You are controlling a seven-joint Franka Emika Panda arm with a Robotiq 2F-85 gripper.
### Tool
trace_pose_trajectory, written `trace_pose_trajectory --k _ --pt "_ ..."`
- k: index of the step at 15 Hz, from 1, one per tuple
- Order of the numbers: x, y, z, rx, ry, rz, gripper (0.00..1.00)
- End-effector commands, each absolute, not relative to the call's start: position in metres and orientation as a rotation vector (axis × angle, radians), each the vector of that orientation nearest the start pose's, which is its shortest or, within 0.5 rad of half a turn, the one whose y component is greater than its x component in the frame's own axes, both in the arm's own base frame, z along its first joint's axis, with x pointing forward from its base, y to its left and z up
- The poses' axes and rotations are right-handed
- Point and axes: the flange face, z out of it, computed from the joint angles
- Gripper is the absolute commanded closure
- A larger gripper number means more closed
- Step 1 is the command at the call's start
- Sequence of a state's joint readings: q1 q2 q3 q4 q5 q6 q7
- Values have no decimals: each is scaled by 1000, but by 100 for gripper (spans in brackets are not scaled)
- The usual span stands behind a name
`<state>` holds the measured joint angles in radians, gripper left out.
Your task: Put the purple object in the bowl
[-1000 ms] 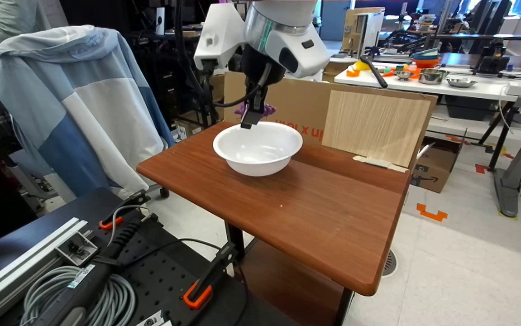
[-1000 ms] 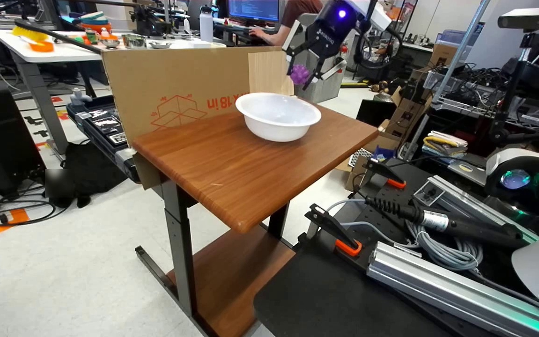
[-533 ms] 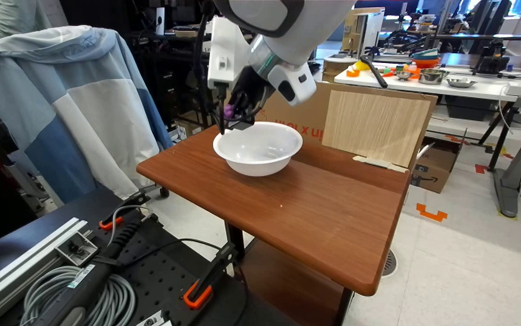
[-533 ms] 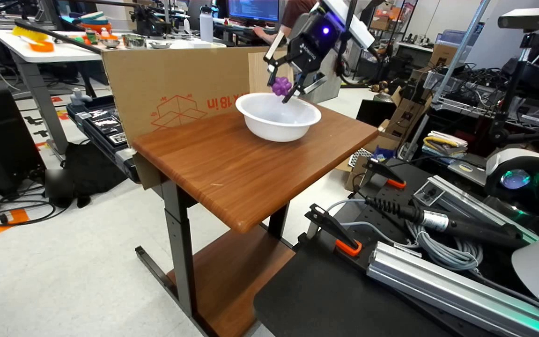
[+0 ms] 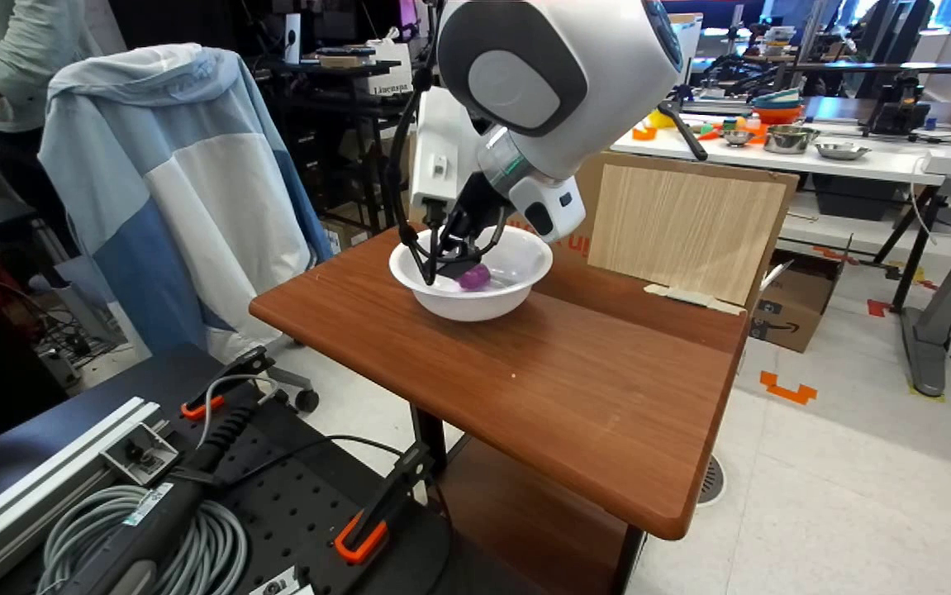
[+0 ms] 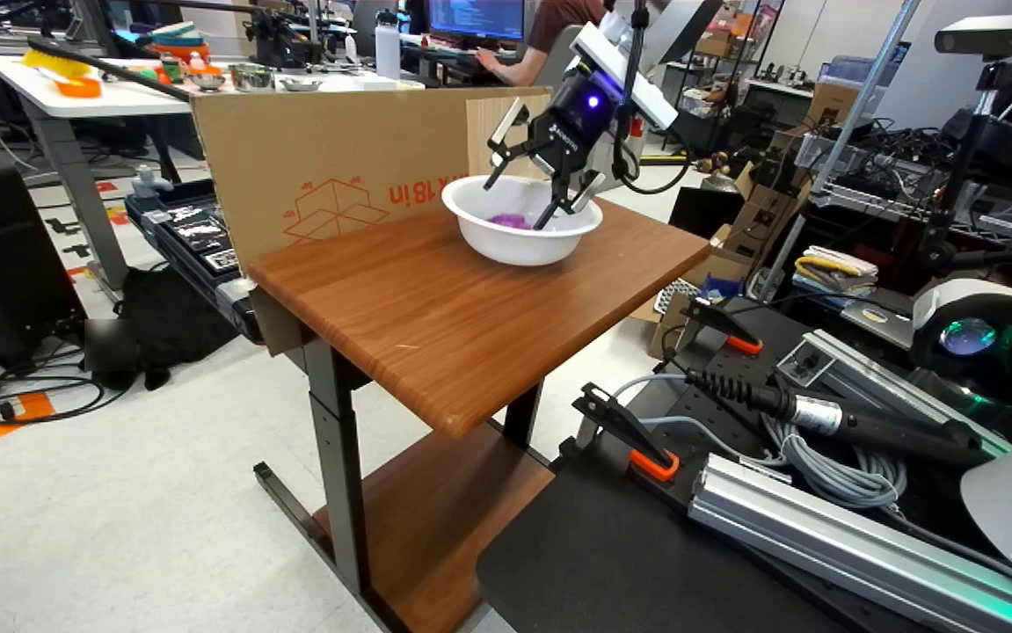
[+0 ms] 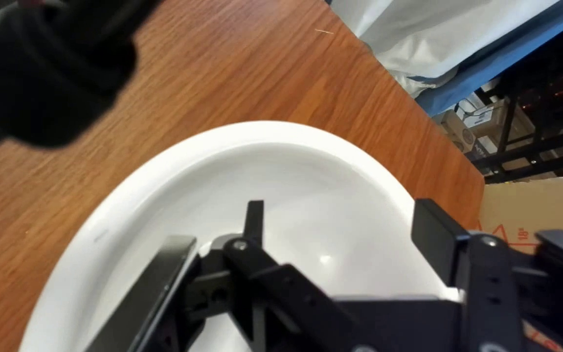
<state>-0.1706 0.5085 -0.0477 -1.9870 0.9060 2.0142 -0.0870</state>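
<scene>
The gripper [image 6: 514, 206] slants down over the bowl [image 5: 475, 309], its two fingers [image 7: 435, 239] spread wide with a clear gap between them. In both exterior views the purple object [image 6: 510, 221] lies inside the bowl, close by the fingertips; whether a finger brushes it, I cannot quite tell from these angles. The wrist view looks past the fingers onto the bowl's smooth white inside and broad rim.

A white arm [image 5: 599, 91] bears the gripper and reaches down from the top in both exterior views. The bowl stands upright on a brown wooden table [image 6: 435, 325], near a sheet of cardboard [image 6: 330, 149] with red print that stands along one edge. A pale wood panel [image 5: 682, 231] stands against the cardboard, with a strip of tape [image 5: 694, 298] at its foot.

Farther out, a blue and white jacket [image 5: 202, 182] hangs to one side of the table. A black bench [image 5: 301, 504] with rows of holes carries a coil of grey cable [image 5: 223, 537] and some orange-ended clamps [image 5: 395, 490]. Beyond the cardboard, a white table [image 6: 127, 102] holds a few metal dishes [image 5: 788, 140] and a long-handled yellow brush [image 6: 57, 63].
</scene>
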Motion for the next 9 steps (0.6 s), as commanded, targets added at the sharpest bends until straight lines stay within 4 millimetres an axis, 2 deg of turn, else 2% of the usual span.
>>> trace_pose_trajectory --k 1,4,5,9 --pt "562 -91 210 -2182 809 380 0" --pt "543 -104 229 -2171 828 363 0" --pt "562 -96 208 -2201 838 382 0" --pt "550 -105 222 -2193 853 363 0"
